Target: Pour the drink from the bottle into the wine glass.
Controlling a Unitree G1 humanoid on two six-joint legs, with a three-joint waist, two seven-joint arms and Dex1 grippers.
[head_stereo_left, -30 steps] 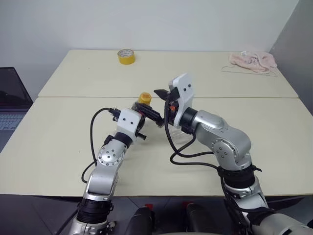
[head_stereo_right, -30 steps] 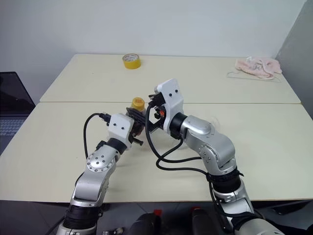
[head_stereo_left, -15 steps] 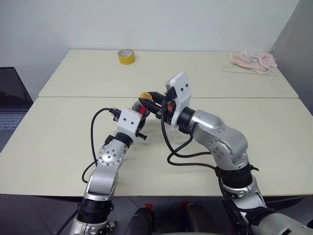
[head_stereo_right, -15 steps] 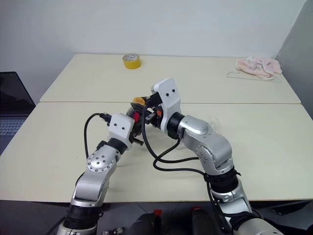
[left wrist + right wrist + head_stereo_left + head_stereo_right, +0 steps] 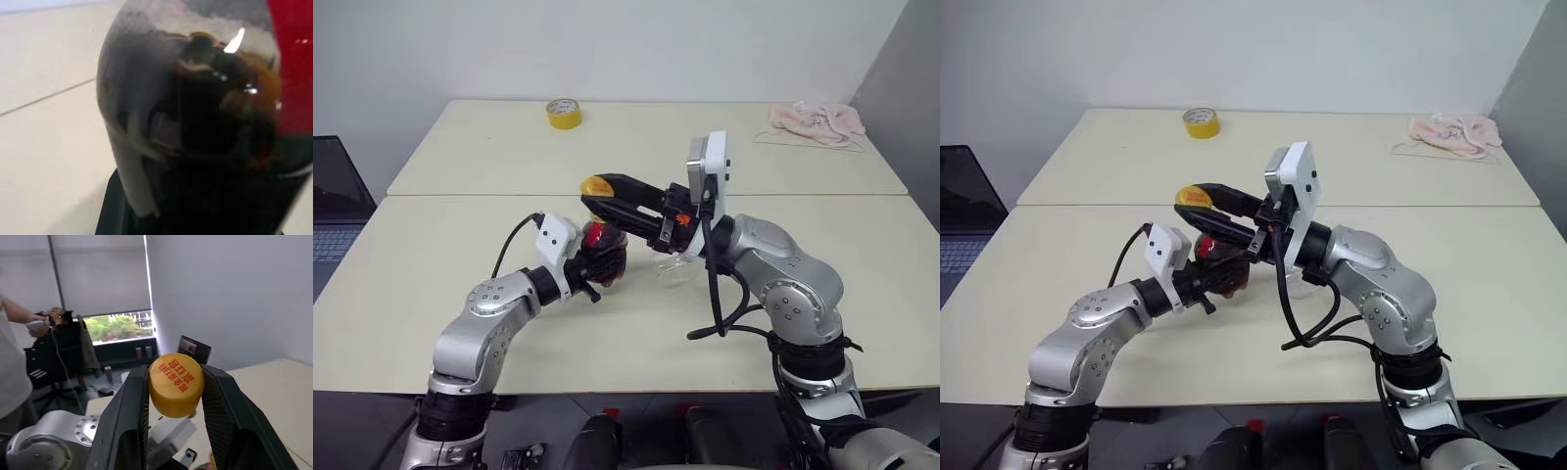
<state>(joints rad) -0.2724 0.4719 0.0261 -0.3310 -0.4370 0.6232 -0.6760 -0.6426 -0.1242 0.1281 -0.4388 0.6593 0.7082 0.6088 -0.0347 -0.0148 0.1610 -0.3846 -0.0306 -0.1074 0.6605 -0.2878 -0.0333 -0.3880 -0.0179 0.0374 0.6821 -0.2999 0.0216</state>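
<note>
In the right wrist view the yellow cap (image 5: 176, 383) is clamped by the right end effector (image 5: 176, 396), the bottle (image 5: 603, 257) gripped by the left end effector (image 5: 597, 264); setting the cap aside is called for next.

head eyes: look down and forward over the same tabletop (image 5: 431, 284)
left wrist: pressed close against the bottle (image 5: 195, 122)
right wrist: faces the room

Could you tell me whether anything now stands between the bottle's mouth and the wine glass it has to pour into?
Nothing visible on the table does. The yellow cap is off, pinched in the right end effector above the bottle, which the left end effector holds. The wine glass stands just beside it, under the right forearm.
</note>
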